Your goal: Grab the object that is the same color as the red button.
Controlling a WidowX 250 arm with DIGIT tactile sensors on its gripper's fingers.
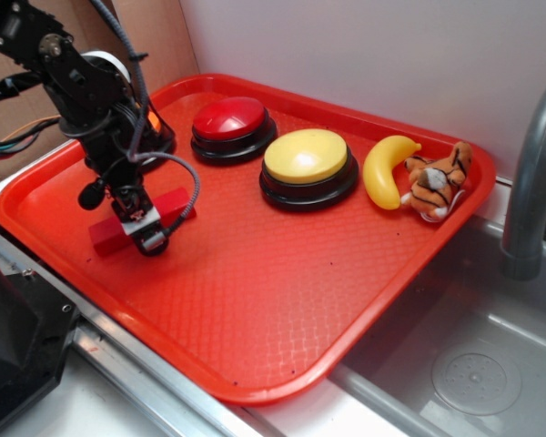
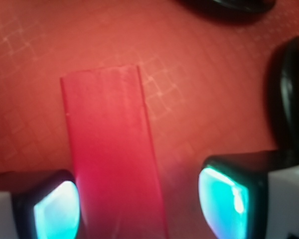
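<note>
Item: red tray [image 1: 255,319], near corner at the bottom centre of the exterior frame, overhanging a steel sink [image 1: 473,364].

Item: red block [image 2: 112,149], long and flat, lying on the tray at centre left of the exterior frame. It matches the red button [image 1: 229,118] in colour, so it is the piece to grab.

Item: gripper [image 2: 139,201], pointing down over the block's middle. Jaws spread; the block runs between the two fingertips [image 2: 57,209], close against the left pad, with a clear gap to the right. Contact with the left pad is uncertain in the blurred wrist view. Judged set for closing.

Item: arm, upper left, bent steeply downward.

Other: yellow button [image 1: 308,159], banana [image 1: 385,170], tiger toy [image 1: 437,180], along the upper right.
</note>
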